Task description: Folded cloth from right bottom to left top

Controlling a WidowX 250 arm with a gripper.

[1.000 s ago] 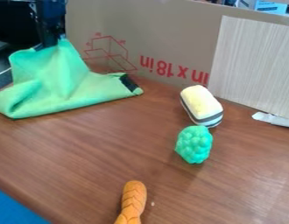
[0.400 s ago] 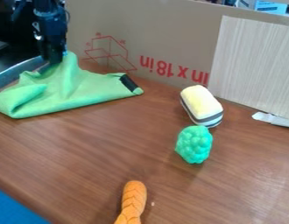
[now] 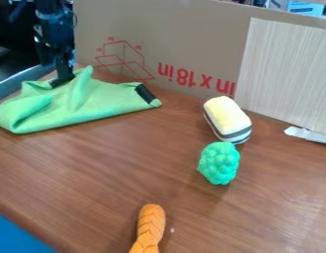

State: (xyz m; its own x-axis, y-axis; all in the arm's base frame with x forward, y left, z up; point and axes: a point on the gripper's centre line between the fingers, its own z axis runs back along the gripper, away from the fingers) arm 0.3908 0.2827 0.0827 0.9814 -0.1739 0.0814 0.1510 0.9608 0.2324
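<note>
The black gripper (image 3: 63, 79) is at the upper left, low over the back part of the green cloth (image 3: 93, 101), with its tip at the cloth's top edge. The cloth lies in a bunched, folded heap on the left of the brown table. A raised peak of fabric stands just right of the gripper, and a black patch marks the cloth's right corner. The gripper is open and holds no fabric.
A yellow and white striped toy (image 3: 227, 119) and a green bumpy toy (image 3: 219, 163) lie right of centre. An orange braided toy (image 3: 149, 228) is at the front. Behind stands a cardboard wall (image 3: 172, 39), with a silver rim (image 3: 23, 78) at the left.
The gripper has come down from the upper left, most recently lowering slightly. The cloth's tall peak has sunk and its back edge has dropped, baring the silver rim.
</note>
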